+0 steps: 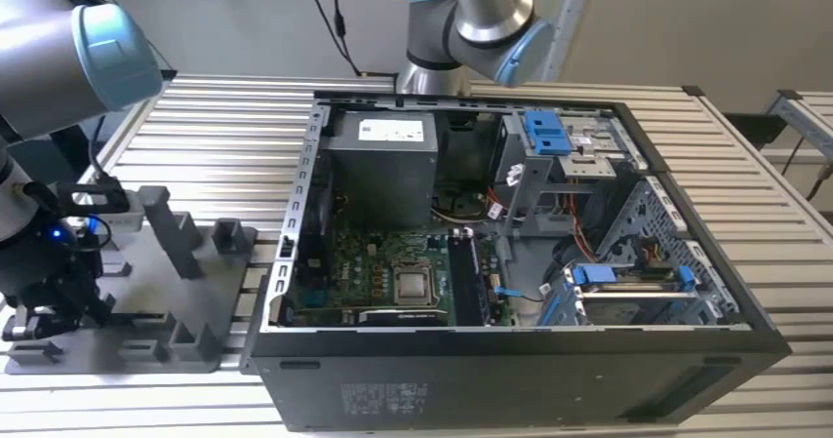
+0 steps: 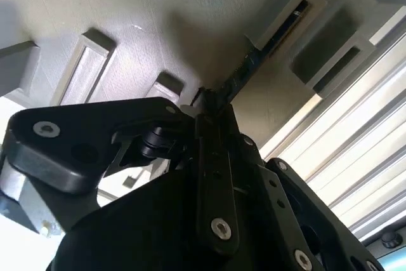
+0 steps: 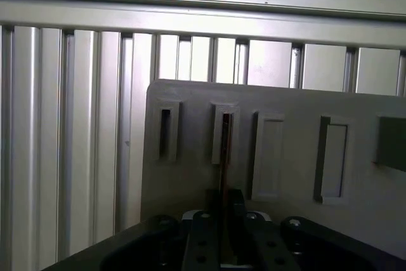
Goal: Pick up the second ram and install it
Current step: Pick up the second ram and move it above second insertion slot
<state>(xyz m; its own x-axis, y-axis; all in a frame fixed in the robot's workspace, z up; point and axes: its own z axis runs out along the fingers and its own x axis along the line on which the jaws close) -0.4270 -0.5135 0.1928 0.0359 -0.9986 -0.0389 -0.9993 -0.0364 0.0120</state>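
Over the grey holder plate (image 1: 143, 297), my gripper (image 3: 223, 220) had its jaws drawn almost together on the second ram (image 3: 224, 157). The board stood on edge with its far end in a holder slot (image 3: 225, 125). I judged the pinch a thin one: any skew could have bound the board in that slot or let it slip. The upright posts (image 1: 167, 225) rose from the plate close by, easy to clip. To the exterior view's right of the plate, the wall of the computer case (image 1: 521, 375) stood between it and the motherboard (image 1: 377, 272).
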